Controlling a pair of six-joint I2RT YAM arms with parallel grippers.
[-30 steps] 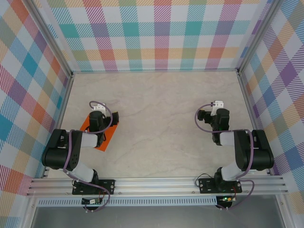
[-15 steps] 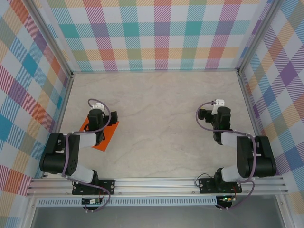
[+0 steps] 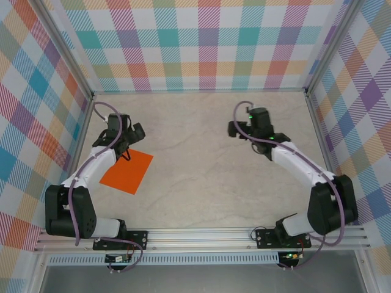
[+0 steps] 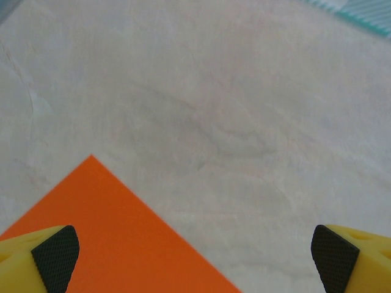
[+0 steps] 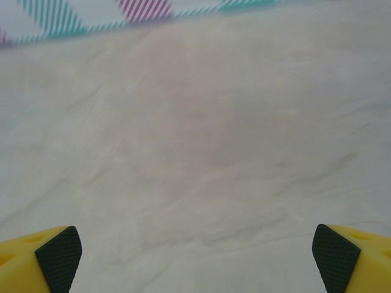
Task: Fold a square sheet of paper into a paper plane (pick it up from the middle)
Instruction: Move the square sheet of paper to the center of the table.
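I see the square sheet of paper (image 3: 127, 172) flat, orange up, near-left on the table (image 3: 201, 152). L gripper (image 4: 195, 250) hangs over its far corner, jaws spread, prob. rising out of the way. R gripper (image 5: 195, 253) is spread too, right of centre, swinging in toward the sheet imo.

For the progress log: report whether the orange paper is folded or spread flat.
Spread flat. The square sheet of paper lies on the table as a full four-cornered shape, with no crease or yellow reverse showing.
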